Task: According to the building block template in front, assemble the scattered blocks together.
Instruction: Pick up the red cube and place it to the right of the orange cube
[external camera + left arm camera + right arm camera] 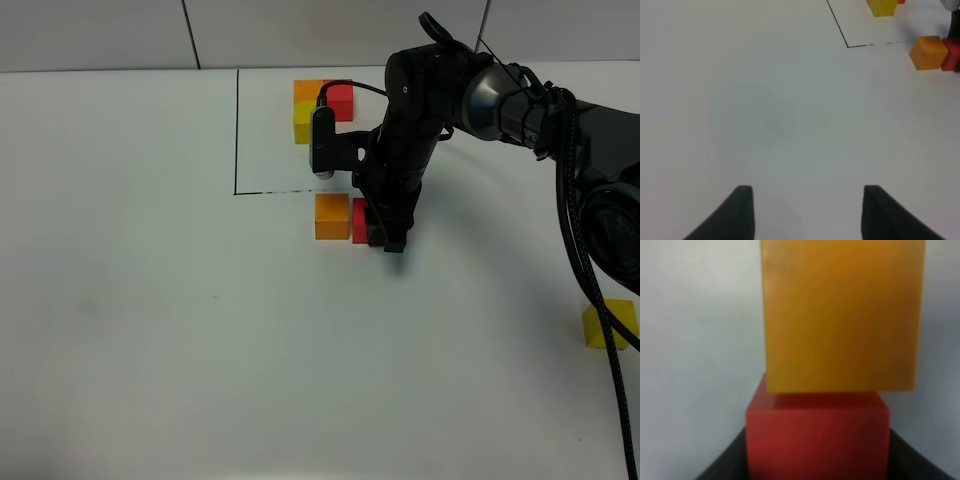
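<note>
The building block template (308, 92) lies at the far middle: an orange corner cube with a red (342, 101) and a yellow (303, 128) arm, inside thin black lines (237, 130). In front of it a loose orange cube (332, 216) sits on the table. A loose red cube (359, 226) sits just off its right side. My right gripper (377, 233) is down on the red cube and shut on it; in the right wrist view the red cube (817, 437) sits between the dark fingers (722, 467), close to the orange cube (840, 315). The loose yellow cube (610, 324) lies far right. My left gripper (807, 215) is open and empty.
The white table (150, 330) stretches to the left and front. The right arm's black cable (590, 270) hangs down past the yellow cube. The left wrist view shows the black-line corner (847, 46), the orange cube (928, 52) and the red cube (951, 54) far ahead.
</note>
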Controlling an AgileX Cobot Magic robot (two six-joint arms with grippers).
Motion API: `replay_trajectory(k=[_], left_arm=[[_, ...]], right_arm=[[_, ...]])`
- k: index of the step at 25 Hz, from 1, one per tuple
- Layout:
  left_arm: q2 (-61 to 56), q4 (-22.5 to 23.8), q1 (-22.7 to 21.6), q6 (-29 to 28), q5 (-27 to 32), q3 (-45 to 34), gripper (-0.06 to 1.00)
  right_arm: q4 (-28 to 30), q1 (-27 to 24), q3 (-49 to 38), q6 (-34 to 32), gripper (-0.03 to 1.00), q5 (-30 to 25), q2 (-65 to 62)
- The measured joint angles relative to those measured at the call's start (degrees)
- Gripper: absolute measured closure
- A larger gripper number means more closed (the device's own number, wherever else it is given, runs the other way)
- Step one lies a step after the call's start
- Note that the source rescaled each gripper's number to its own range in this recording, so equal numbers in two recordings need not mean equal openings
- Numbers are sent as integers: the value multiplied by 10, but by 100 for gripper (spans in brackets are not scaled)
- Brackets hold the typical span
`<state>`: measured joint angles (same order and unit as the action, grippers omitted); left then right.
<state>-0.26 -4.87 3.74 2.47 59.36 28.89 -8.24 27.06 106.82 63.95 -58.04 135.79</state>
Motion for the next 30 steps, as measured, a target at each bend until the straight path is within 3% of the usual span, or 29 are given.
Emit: replay_trajectory(k=[18, 30], left_arm=[[0, 0, 0, 0, 0, 0, 85], [0, 0, 0, 0, 0, 0, 85]], right_arm=[[4, 0, 0, -18, 95, 11, 0], [4, 0, 0, 19, 95, 11, 0]])
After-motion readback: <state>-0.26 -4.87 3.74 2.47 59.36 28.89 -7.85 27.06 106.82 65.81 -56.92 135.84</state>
